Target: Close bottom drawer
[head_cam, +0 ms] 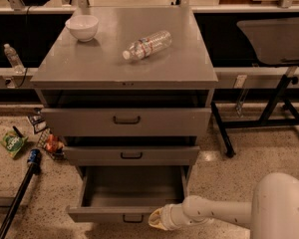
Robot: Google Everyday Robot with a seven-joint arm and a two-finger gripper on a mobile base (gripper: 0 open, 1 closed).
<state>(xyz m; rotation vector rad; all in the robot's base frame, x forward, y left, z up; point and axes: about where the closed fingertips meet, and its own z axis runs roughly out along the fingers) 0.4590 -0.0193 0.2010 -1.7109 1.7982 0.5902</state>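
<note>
Bottom drawer [100, 214] stands pulled well out at the foot of the cabinet [204, 76], its long axis running across the cabinet front. The gripper [158, 219] is low against the drawer's front panel, just right of the black handle [133, 218], and it is closed. The cabinet lies straight beyond it, so I judge an inward push would close the drawer, with nothing seen in the way. The middle drawer [132, 155] sits just above. A bowl [82, 27] and a bottle [147, 45] rest on the cabinet top.

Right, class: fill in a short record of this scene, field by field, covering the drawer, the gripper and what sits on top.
bottom drawer: pulled far out, tray looks empty
gripper: low at the drawer's front, right of its handle
cabinet top: white bowl upright at back left; water bottle lying on its side
floor, left: green packet
</note>
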